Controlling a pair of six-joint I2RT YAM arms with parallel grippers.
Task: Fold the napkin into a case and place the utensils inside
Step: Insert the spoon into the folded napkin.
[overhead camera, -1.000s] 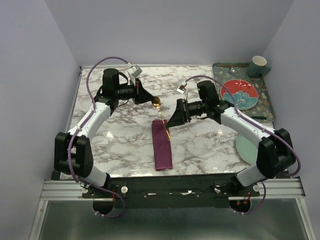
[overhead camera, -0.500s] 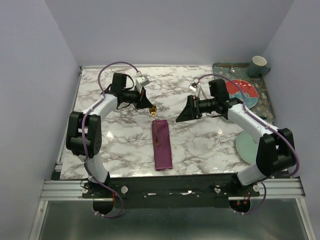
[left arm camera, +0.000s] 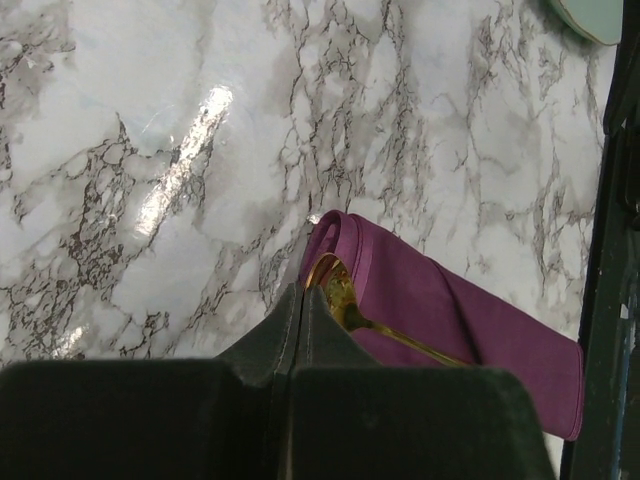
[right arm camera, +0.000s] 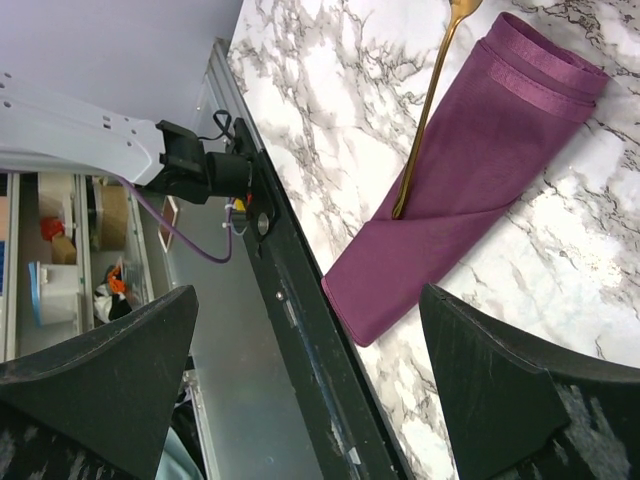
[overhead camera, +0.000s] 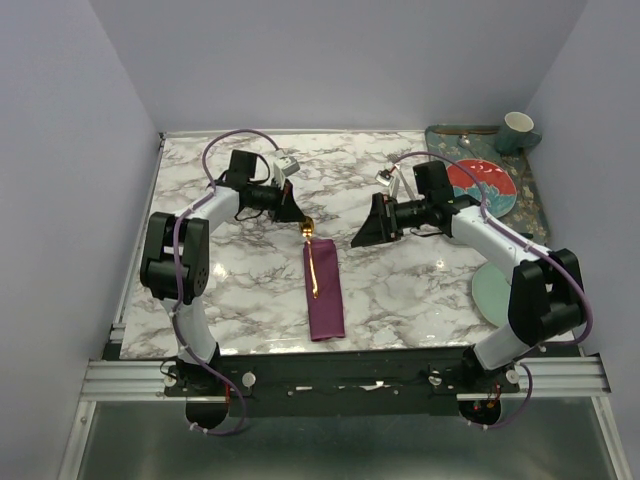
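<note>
The case is a narrow, long rectangle of matt plum-purple cloth, softly rolled at its far end. It lies flat on the glossy white bench with grey marble veining. A slim gold spoon has its thin handle tucked under a slanting fold of the case, while its bowl sticks out at the case's far end.

The left arm reaches in from the far left of the case, its forearm running nearly level above the bench. The left pincer is fully closed, with its dark fingertips pressed together right at the spoon's bowl. Whether they touch the bowl I cannot tell.

The right arm stretches in from the right of the case. The right pincer is spread wide and grips nothing, hanging above bare marble near the case's far end.
</note>
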